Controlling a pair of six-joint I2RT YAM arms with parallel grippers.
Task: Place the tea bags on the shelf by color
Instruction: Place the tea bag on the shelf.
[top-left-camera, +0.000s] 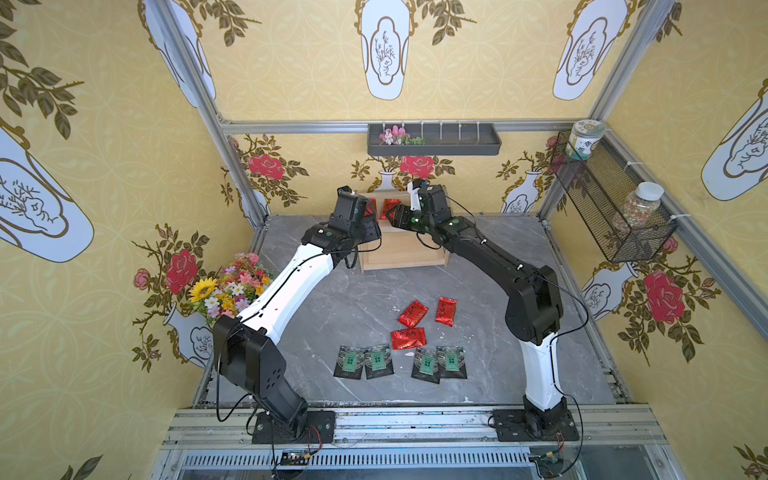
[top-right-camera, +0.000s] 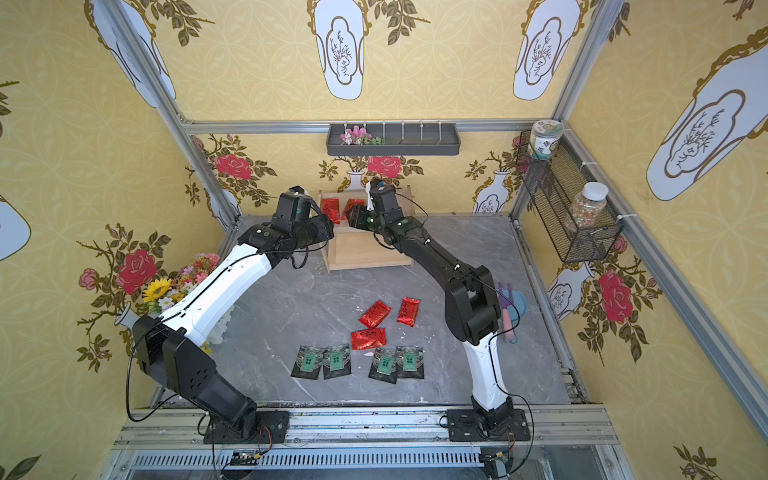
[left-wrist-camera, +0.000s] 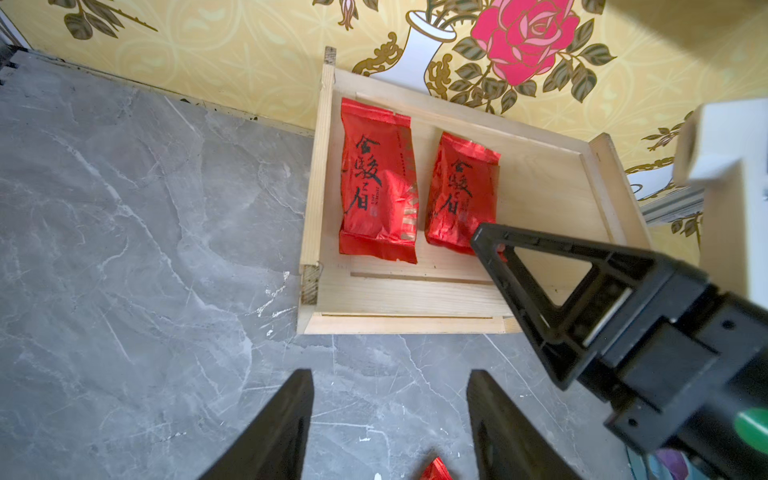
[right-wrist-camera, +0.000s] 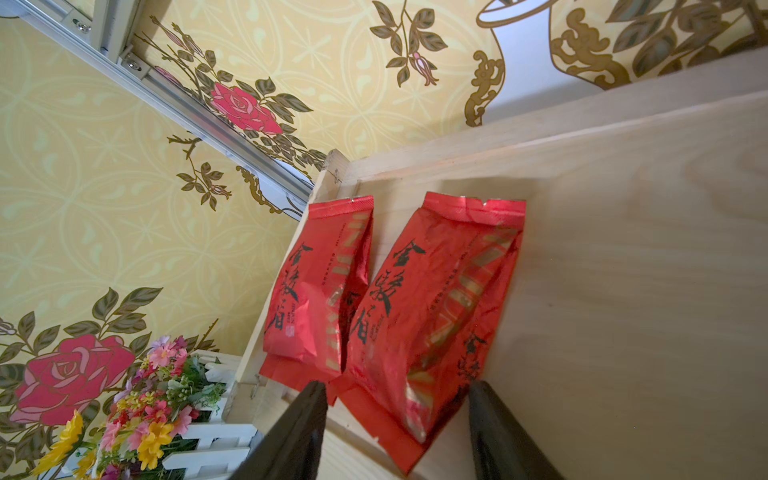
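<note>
Script 金骏眉 on 2 red tea bags (left-wrist-camera: 376, 183), on shelf (left-wrist-camera: 544, 187).

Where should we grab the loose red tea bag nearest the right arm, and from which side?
Take the red tea bag from straight above, jaws across its narrow width at mid-length. It lies flat on the table, nothing touching it, so both long edges look free.

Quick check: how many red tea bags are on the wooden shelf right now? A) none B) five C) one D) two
D: the left wrist view shows a red tea bag and another red tea bag lying side by side on the top level of the shelf.
</note>
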